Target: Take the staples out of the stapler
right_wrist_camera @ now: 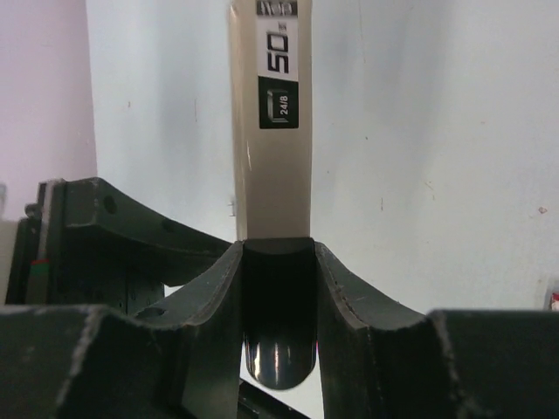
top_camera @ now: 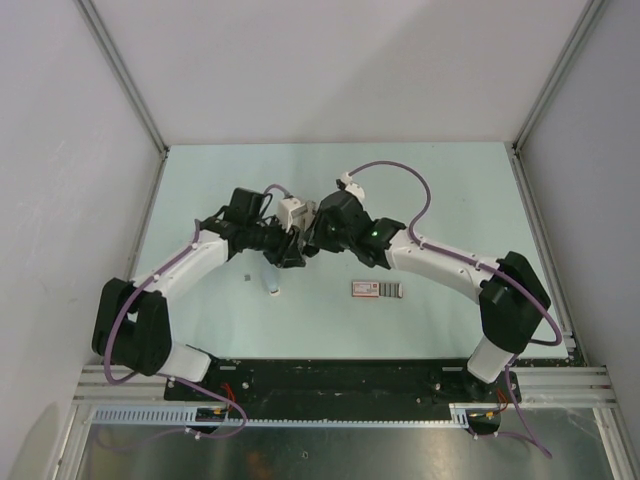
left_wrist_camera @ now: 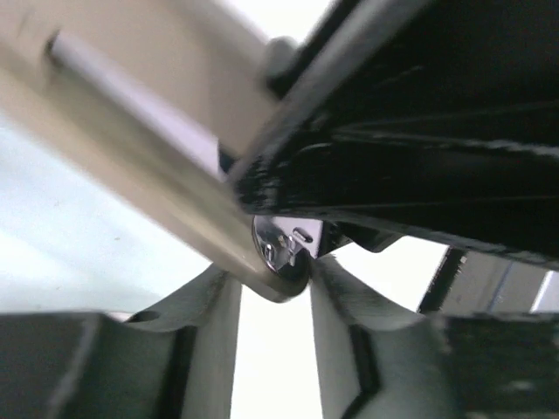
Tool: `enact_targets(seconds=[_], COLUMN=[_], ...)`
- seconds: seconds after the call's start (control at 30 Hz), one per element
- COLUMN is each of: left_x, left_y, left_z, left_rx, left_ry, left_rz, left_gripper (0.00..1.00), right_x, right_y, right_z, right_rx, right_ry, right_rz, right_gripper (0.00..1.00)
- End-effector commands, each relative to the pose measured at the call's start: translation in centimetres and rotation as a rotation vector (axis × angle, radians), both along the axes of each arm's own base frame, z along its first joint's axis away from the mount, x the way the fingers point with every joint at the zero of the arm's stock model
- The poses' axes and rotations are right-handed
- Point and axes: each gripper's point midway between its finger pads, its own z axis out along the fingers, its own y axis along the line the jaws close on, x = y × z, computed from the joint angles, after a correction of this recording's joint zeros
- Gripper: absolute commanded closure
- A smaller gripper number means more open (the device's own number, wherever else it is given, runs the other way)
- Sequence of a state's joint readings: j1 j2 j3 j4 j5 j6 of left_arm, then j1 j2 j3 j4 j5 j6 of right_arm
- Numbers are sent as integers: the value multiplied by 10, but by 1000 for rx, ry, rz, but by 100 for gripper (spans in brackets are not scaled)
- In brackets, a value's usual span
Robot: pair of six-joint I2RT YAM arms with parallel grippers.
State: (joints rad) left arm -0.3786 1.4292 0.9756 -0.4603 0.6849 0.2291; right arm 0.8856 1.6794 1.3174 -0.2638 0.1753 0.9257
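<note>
The stapler (right_wrist_camera: 271, 166) is a pale elongated bar with a black end and a "50 24/8" label. My right gripper (right_wrist_camera: 278, 262) is shut on its black end; the bar points away over the table. In the left wrist view the stapler (left_wrist_camera: 157, 166) runs diagonally. Its metal tip sits between the fingertips of my left gripper (left_wrist_camera: 278, 284), which touch it on both sides. In the top view both grippers meet mid-table (top_camera: 302, 242) and hide the stapler. A tiny grey bit (top_camera: 247, 277), possibly staples, lies on the table below the left arm, with a small pale piece (top_camera: 272, 290) beside it.
A small red-and-white labelled box (top_camera: 378, 290) lies on the pale green table (top_camera: 450, 200), front of centre and below the right forearm. White walls stand close on the left, right and back. A black base rail (top_camera: 340, 375) runs along the near edge.
</note>
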Motion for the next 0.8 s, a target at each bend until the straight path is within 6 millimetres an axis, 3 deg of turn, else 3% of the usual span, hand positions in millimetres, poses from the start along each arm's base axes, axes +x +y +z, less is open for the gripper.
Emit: enact_targets(seconds=[0.0, 0.07, 0.17, 0.43, 0.77], left_x=[6, 7, 8, 14, 56], left_y=[-7, -5, -3, 1, 18], left_z=[6, 5, 3, 2, -4], left_rx=[-26, -22, -14, 18, 174], left_ry=[-82, -82, -88, -122, -283], left_rz=[-81, -79, -77, -71, -29], left_gripper=[76, 92, 99, 100, 100], right_x=[4, 3, 2, -4, -20], right_y=[15, 14, 10, -3, -28], right_z=[47, 43, 36, 23, 10], right_rx=[152, 146, 144, 128, 44], right_ry=[-85, -79, -68, -66, -68], right_rz=[9, 10, 7, 16, 113], right_gripper=[100, 100, 100, 100, 100])
